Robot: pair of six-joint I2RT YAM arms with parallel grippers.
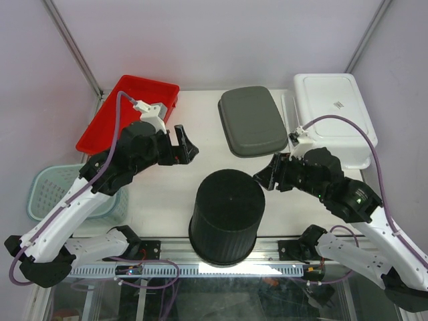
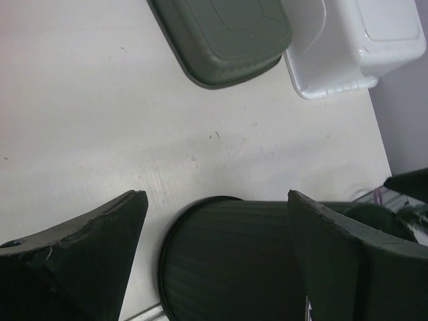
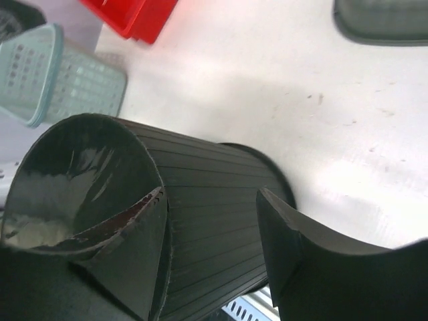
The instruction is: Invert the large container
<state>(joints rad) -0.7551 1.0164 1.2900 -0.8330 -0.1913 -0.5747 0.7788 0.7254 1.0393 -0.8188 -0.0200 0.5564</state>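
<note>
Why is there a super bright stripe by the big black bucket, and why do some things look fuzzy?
Top view: the rail at the near edge glares white below the black container. Left wrist view: the left pincer, so near the lens, looks dark and soft. Right wrist view: the red tray is blurred and glowing.

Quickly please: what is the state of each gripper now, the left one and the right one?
Left gripper: open, holding nothing.
Right gripper: open, close beside the black container, not gripping it.
</note>
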